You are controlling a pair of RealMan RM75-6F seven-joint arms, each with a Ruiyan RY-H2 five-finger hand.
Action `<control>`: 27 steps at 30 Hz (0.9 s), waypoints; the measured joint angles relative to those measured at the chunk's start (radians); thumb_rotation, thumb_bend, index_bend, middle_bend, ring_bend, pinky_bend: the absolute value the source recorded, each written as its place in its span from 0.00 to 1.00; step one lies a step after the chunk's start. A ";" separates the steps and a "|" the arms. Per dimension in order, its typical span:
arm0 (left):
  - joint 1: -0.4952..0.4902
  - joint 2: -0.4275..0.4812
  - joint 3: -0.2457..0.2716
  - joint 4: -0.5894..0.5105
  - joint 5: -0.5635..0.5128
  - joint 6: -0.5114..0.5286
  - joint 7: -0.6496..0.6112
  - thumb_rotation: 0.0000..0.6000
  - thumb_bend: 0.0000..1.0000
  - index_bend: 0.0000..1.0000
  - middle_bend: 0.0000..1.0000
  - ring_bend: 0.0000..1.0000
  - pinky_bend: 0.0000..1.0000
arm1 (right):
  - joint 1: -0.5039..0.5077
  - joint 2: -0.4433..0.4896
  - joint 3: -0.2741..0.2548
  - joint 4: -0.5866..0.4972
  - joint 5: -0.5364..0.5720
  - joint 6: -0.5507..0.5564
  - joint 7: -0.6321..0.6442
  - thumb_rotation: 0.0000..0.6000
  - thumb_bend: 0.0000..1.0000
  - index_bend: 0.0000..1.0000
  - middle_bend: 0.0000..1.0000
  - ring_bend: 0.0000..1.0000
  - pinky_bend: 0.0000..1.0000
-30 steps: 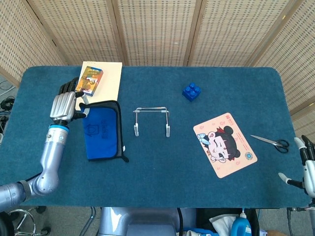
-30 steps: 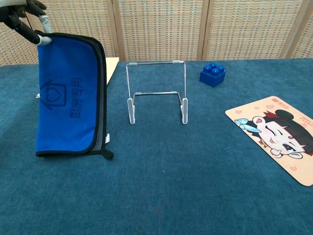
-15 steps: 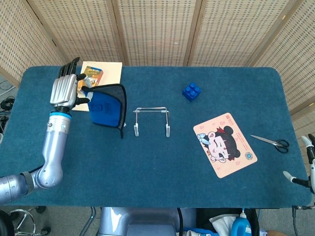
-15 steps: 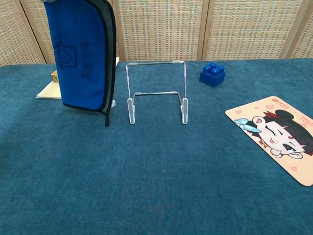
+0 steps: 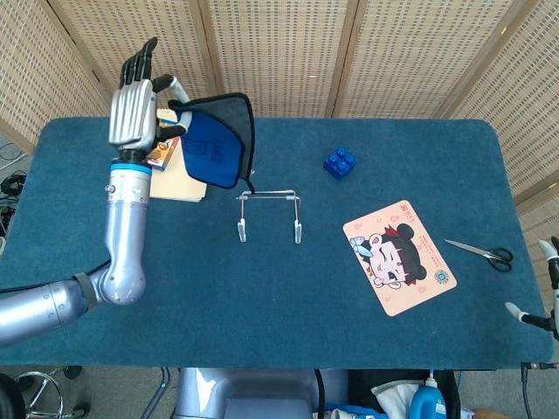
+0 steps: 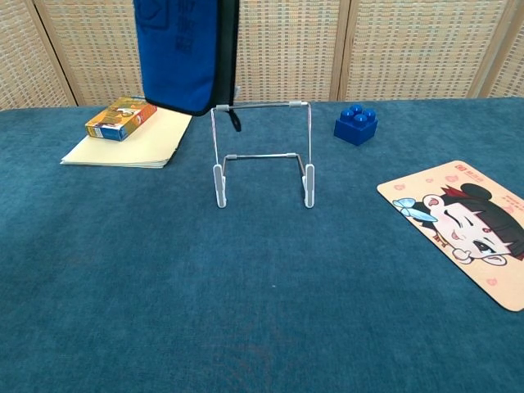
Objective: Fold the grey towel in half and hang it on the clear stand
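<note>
Blue tabletop: left robot hand holds the folded towel raised, just left of the clear stand; right robot hand open and empty.

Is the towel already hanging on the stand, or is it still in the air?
In the air. The left hand holds the folded towel up; its lower edge only reaches the top bar of the stand.

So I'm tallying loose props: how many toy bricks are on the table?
1. A blue brick sits on the table behind and right of the clear stand. None looks hidden, though the raised towel covers some tabletop.
</note>
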 measured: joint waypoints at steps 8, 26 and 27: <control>-0.082 -0.077 -0.007 0.032 -0.012 0.003 0.003 1.00 0.59 0.89 0.00 0.00 0.00 | 0.000 -0.001 0.002 0.007 0.008 -0.004 0.002 1.00 0.00 0.00 0.00 0.00 0.00; -0.150 -0.218 -0.003 0.176 0.024 -0.037 -0.130 1.00 0.59 0.89 0.00 0.00 0.00 | 0.000 -0.003 0.003 0.006 0.008 -0.004 -0.006 1.00 0.00 0.00 0.00 0.00 0.00; -0.158 -0.224 -0.009 0.186 0.016 -0.039 -0.129 1.00 0.59 0.89 0.00 0.00 0.00 | 0.000 -0.003 0.004 0.007 0.010 -0.004 -0.006 1.00 0.00 0.00 0.00 0.00 0.00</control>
